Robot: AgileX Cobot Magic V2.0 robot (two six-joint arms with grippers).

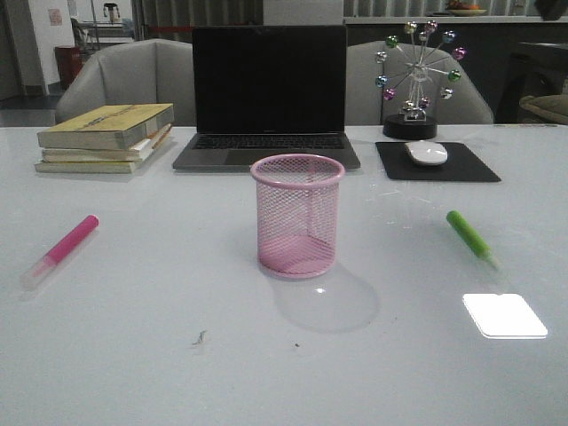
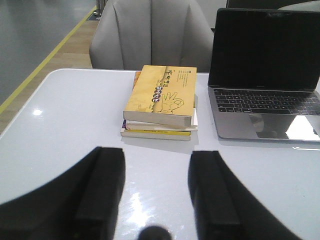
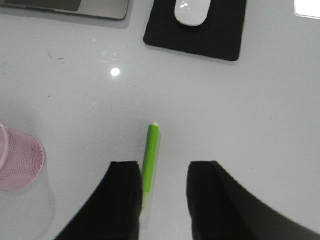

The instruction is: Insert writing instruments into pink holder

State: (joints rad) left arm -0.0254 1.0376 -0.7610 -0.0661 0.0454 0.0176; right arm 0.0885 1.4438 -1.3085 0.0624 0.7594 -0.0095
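Note:
The pink holder (image 1: pixel 298 216) stands upright and empty mid-table, in front of the laptop; part of it shows in the right wrist view (image 3: pixel 19 159). The magenta marker (image 1: pixel 60 251) lies flat on the table's left side. On the right side lies the green marker (image 1: pixel 471 239). My right gripper (image 3: pixel 163 172) hangs open above the green marker (image 3: pixel 150 155), which lies between the fingers close to one of them, untouched. My left gripper (image 2: pixel 156 160) is open over bare table with nothing between its fingers. Only a bit of my right gripper shows in the front view.
A laptop (image 1: pixel 268 98) stands open at the back centre. A stack of books (image 1: pixel 106 136) lies back left. A mouse (image 1: pixel 427 152) on a black pad (image 1: pixel 437 162) and a ball ornament (image 1: pixel 415 75) stand back right.

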